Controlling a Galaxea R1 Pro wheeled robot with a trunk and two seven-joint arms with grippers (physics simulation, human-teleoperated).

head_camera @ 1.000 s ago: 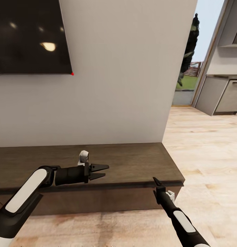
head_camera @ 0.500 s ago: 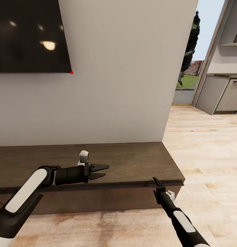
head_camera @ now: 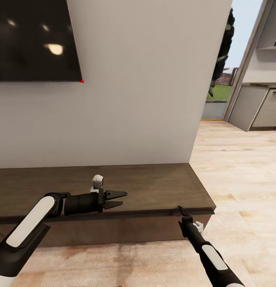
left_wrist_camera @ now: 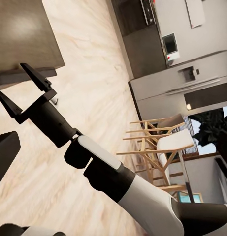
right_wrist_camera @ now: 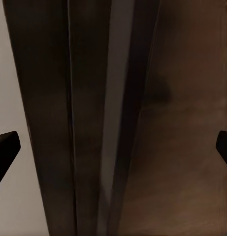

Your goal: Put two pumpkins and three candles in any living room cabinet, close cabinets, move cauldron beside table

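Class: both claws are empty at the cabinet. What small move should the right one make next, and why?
Probably ease the right claw forward onto the cabinet front edge. It hangs open just at the top's front lip near the right end, and its wrist view looks straight along that edge. The left claw hovers open over the top, holding nothing. No pumpkins or candles are in sight.

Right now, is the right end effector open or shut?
Open. The right end effector shows two spread fingers with a clear gap, nothing between them, near the cabinet edge.
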